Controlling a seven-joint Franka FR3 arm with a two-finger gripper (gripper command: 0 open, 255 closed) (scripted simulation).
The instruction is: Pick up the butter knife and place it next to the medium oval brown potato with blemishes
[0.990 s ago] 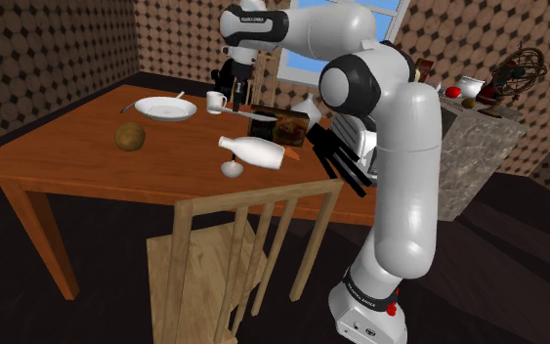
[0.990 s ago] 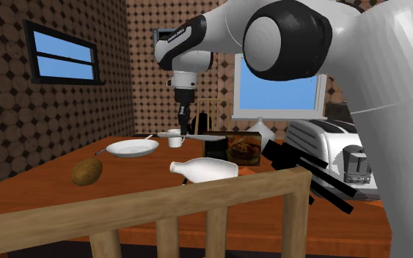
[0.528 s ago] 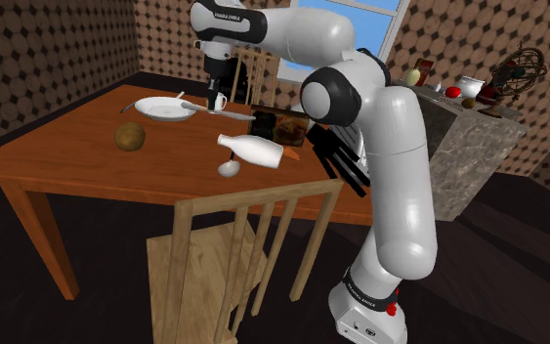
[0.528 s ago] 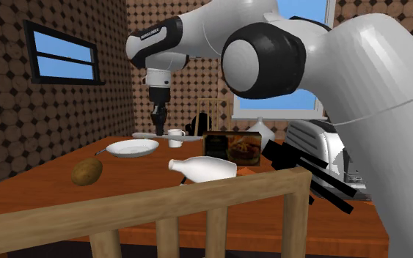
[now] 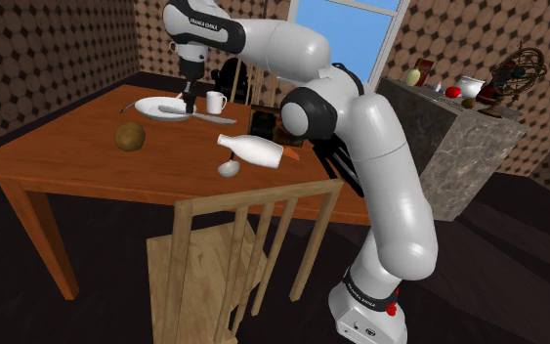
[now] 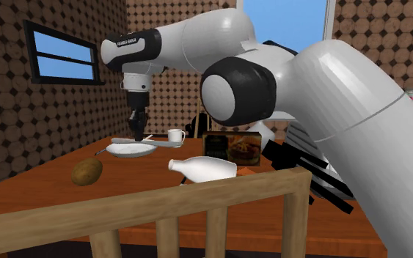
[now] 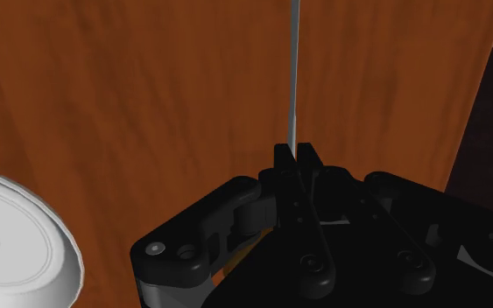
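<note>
Carry phase, knife is in the grip. In the wrist view my gripper (image 7: pixel 295 157) has its fingers pressed together on the knife (image 7: pixel 294 70), which runs thin and straight out ahead of the tips over bare table (image 7: pixel 148 105), with a plate (image 7: pixel 8 249) rim just beside.

Change vs 1.0 s ago: the arm has swung left in both ext. views. In the shoulder view the gripper (image 5: pixel 186 97) was up-centre by the dark box and is now upper left, over the plate's (image 5: pixel 144 102) right edge, with the cup (image 5: pixel 215 102) just to its right. The knife (image 5: pixel 214 116) came along, level, sticking out to the right past the cup. Same in the second ext. view: the gripper (image 6: pixel 136 130) is now left of centre above the plate (image 6: pixel 131 151), and the knife (image 6: pixel 161 140) sits level with it.

Meaning: grasp looks solid (no slip or tilt I can see), transfer maybe two-thirds done. The potato (image 5: pixel 131 136) is still well apart, lower left of the plate in the shoulder view and at left-middle in the second ext. view (image 6: pixel 86 171). Next, by my guess: keep going past the plate toward the potato, lower, then release beside it w/o bumping it.
</note>
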